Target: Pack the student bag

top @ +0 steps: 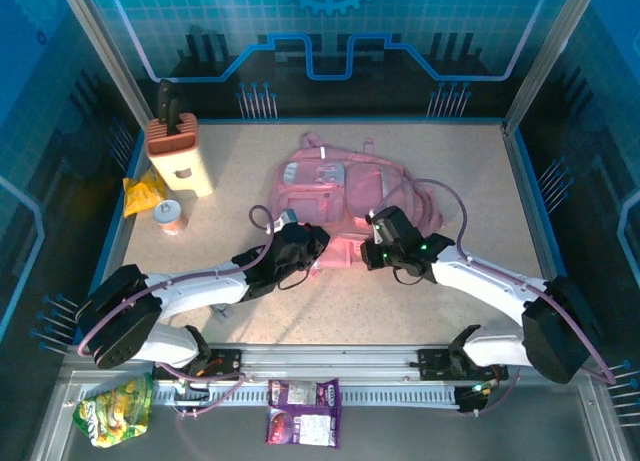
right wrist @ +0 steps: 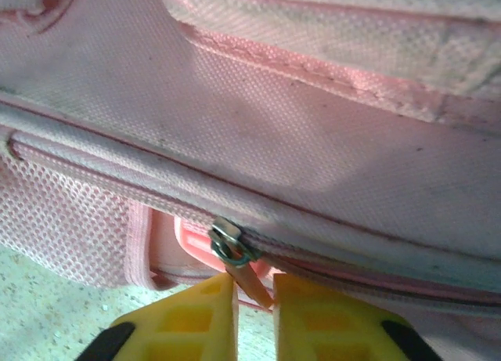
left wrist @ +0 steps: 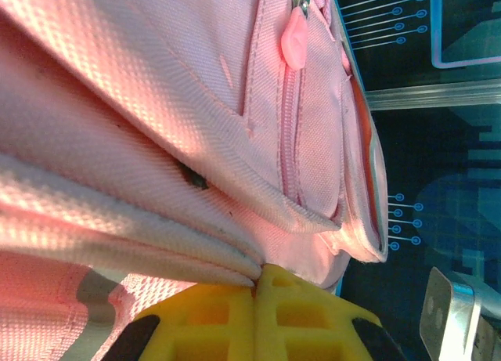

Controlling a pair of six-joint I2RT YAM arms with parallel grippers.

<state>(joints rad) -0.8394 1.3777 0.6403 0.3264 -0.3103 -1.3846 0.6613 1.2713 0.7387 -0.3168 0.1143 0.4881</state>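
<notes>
The pink student bag (top: 340,186) lies flat in the middle of the table. My left gripper (top: 318,249) is at the bag's near left edge. In the left wrist view its yellow fingers (left wrist: 257,273) are shut on a fold of the bag's (left wrist: 156,102) pale trim. My right gripper (top: 372,249) is at the near edge, just to the right. In the right wrist view a metal zip slider (right wrist: 232,246) sits on the bag (right wrist: 313,142). Its zip pull (right wrist: 252,281) slants between my right gripper's (right wrist: 254,289) narrowly parted fingers and touches both.
A knife block (top: 180,156), a yellow packet (top: 145,191) and a small jar (top: 171,217) stand at the table's left. Green (top: 115,409) and purple (top: 304,411) snack packets lie on the near ledge by the arm bases. Bare table (top: 330,316) lies between bag and bases.
</notes>
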